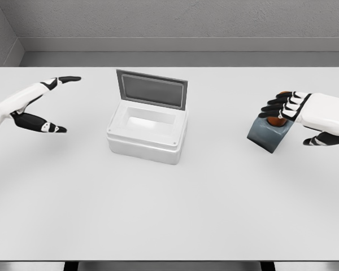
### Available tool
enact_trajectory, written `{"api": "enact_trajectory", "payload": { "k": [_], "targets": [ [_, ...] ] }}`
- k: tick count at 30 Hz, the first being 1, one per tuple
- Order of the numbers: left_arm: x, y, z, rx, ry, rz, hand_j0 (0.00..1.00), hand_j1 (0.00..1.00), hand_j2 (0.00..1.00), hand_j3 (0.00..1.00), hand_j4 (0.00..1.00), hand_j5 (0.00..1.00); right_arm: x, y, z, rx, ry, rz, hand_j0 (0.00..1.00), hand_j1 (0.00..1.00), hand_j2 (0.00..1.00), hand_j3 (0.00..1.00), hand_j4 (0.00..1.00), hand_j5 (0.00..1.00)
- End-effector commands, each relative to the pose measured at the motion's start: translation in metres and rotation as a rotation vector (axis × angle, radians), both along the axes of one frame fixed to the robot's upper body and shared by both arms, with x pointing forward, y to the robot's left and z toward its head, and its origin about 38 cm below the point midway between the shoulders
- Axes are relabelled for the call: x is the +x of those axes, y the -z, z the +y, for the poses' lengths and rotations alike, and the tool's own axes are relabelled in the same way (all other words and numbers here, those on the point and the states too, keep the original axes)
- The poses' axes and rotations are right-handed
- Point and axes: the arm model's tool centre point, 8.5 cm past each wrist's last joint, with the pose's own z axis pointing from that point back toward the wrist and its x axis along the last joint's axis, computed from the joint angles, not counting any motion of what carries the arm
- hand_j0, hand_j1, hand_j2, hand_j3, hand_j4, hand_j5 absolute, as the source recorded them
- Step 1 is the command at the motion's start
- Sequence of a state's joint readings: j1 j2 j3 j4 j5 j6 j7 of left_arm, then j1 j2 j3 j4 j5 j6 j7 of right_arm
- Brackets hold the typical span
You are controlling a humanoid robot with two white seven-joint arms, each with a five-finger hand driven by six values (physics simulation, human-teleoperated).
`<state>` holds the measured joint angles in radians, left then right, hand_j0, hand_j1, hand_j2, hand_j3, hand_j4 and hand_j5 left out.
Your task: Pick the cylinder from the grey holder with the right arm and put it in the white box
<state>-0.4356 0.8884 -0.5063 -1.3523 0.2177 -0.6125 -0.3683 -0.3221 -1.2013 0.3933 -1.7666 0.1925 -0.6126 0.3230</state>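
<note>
On the right side of the white bench (169, 214), seen from the head camera, the grey holder (264, 135) sits tilted, its near corner lower than the far one. An orange-brown cylinder (276, 120) pokes up from the holder's top; only a small part of it shows between the dark fingers (277, 105) of the right hand (296, 113). That hand comes in from the right edge, its white back turned toward the camera, four fingers curved down over the cylinder's top and the thumb (322, 139) stretched out lower, just beside the holder's right face. The fingers lie against or very near the cylinder, but whether they truly clamp it cannot be told from this angle; the cylinder is seated in the holder, not lifted out.

Near the middle of the bench, well apart from the holder, stands the white box (147, 138). Its grey lid (151, 89) is raised at the back, leaning slightly, and the inside of the box shows pale and hollow.

At the left edge the left hand (37, 107) hangs above the bench, well apart from the box. Its fingers are spread wide and hold nothing: the upper ones point toward the box, the thumb lies lower.

Behind the bench runs a grey wall (175, 20).
</note>
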Motion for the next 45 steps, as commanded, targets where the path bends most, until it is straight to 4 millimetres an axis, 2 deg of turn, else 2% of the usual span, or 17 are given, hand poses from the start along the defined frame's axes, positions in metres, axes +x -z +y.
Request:
{"api": "enact_trajectory", "payload": {
  "k": [1,2,7,9,13,17,19,21,23,25,28,34,39,44,45],
  "targets": [
    [0.001,-0.001,0.004,-0.004,-0.012,0.0,1.0,1.0,1.0,1.0,1.0,1.0,0.0,0.0,0.0,0.003,0.002,0.001,1.0,1.0,1.0,1.0,1.0,1.0],
    [0.001,-0.001,0.004,-0.004,-0.012,0.0,1.0,1.0,1.0,1.0,1.0,1.0,-0.001,0.001,-0.001,0.001,0.003,0.005,1.0,1.0,1.0,1.0,1.0,1.0],
    [0.001,-0.002,0.005,-0.007,-0.015,0.0,1.0,1.0,1.0,1.0,1.0,1.0,0.004,-0.021,-0.006,-0.011,0.02,-0.05,1.0,1.0,1.0,1.0,1.0,1.0],
    [0.001,-0.001,0.005,-0.009,-0.015,0.001,1.0,1.0,1.0,1.0,1.0,1.0,0.003,-0.022,-0.008,-0.069,0.014,0.019,0.99,0.99,0.99,0.99,0.99,0.99],
    [0.001,0.001,0.016,-0.131,-0.01,0.088,1.0,1.0,1.0,1.0,1.0,1.0,0.017,-0.063,-0.013,-0.116,0.028,-0.044,0.99,0.99,0.99,0.99,0.99,0.99],
    [-0.002,-0.002,0.01,-0.09,0.09,0.142,1.0,1.0,1.0,1.0,1.0,1.0,0.034,-0.06,-0.003,-0.178,0.005,-0.023,0.99,0.99,0.99,0.99,0.99,0.99],
    [0.004,-0.003,0.014,-0.129,0.059,0.165,1.0,1.0,1.0,1.0,1.0,1.0,0.047,-0.056,0.011,-0.192,-0.017,-0.029,0.99,0.99,0.99,0.99,0.99,0.99],
    [0.012,-0.003,0.02,-0.135,0.009,0.2,1.0,1.0,1.0,1.0,1.0,1.0,0.066,-0.043,0.023,-0.218,-0.027,-0.017,0.99,0.99,0.99,0.99,0.99,0.99],
    [0.018,-0.003,0.018,-0.147,-0.017,0.231,1.0,1.0,1.0,1.0,1.0,1.0,0.076,-0.034,0.03,-0.265,-0.035,-0.006,0.99,0.99,0.99,0.99,0.99,0.99],
    [0.03,-0.005,0.015,-0.193,-0.038,0.242,1.0,1.0,1.0,1.0,1.0,1.0,0.081,-0.032,0.03,-0.308,-0.029,-0.009,0.99,0.99,0.99,0.99,0.99,0.99],
    [0.036,-0.004,0.011,-0.213,-0.048,0.256,1.0,1.0,1.0,1.0,1.0,1.0,0.088,-0.018,0.023,-0.377,-0.003,0.002,0.99,0.99,0.99,0.99,0.99,0.99],
    [0.04,-0.001,-0.001,-0.23,-0.038,0.273,1.0,1.0,1.0,1.0,1.0,1.0,0.09,-0.014,0.021,-0.414,0.005,0.0,0.99,0.99,0.99,0.99,0.99,0.99],
    [0.043,0.001,-0.005,-0.238,-0.037,0.281,1.0,1.0,1.0,1.0,1.0,1.0,0.1,0.001,0.031,-0.416,-0.003,0.015,0.99,0.99,0.99,0.99,0.99,0.99],
    [0.043,0.002,-0.003,-0.24,-0.044,0.283,1.0,1.0,1.0,1.0,1.0,1.0,0.102,0.005,0.04,-0.419,-0.018,0.011,0.97,0.97,0.97,0.97,0.97,0.97],
    [0.043,0.002,-0.003,-0.24,-0.044,0.283,1.0,1.0,1.0,1.0,1.0,1.0,0.102,0.005,0.04,-0.419,-0.019,0.011,0.95,0.95,0.95,0.95,0.95,0.95]
  ]
}}
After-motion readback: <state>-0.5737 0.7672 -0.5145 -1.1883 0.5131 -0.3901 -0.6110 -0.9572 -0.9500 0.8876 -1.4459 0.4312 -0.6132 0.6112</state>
